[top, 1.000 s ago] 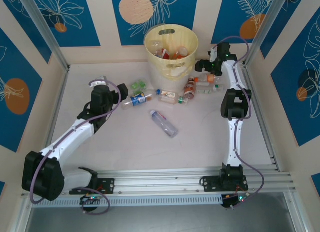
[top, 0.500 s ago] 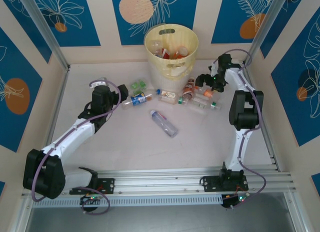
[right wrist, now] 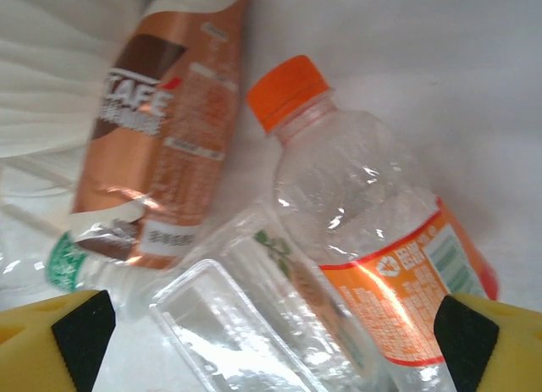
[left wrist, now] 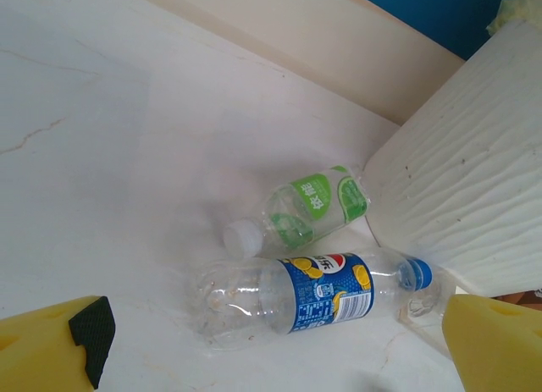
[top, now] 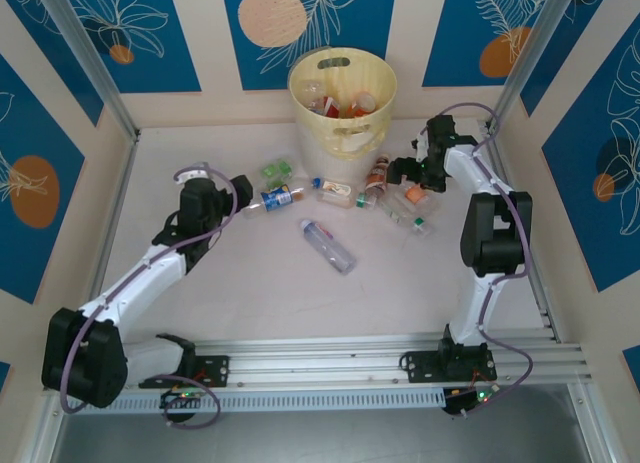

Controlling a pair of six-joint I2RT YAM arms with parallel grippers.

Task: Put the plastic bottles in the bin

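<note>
On the left, we are holding the left end effector (left wrist: 284, 341) spread wide and empty above the blue-labelled bottle (left wrist: 322, 295). That bottle is lying on its side on the worktop (left wrist: 102, 113), with its blue cap pointing right toward the bin (left wrist: 457, 172). To make this pick well, we are judging that the fingers (left wrist: 85, 337) should be closing across the labelled middle. The body looks stiffest there, whereas the thin clear base seems likely to buckle and slip. The green-labelled bottle (left wrist: 318, 206) is lying just beyond it, white cap to the left. It is close enough that the far finger could be nudging it, so we are favouring a straight descent.

In the middle, the pale yellow bin is standing upright at the far edge of the worktop with several bottles showing inside it. A lone bottle (top: 327, 245) is lying nearer to us, well apart from the others.

On the right, we are poising the right end effector (right wrist: 271, 337) over a tight cluster, its jaws wide and gripping nothing. From left to right the cluster holds a brown-labelled bottle (right wrist: 169, 129), a square-sided clear bottle (right wrist: 246, 324) and an orange-capped bottle (right wrist: 373, 223) with an orange label. These are lying against one another. We are therefore judging it best to be closing on the orange-capped one alone, at its label, so its neighbours are not being dragged along.
</note>
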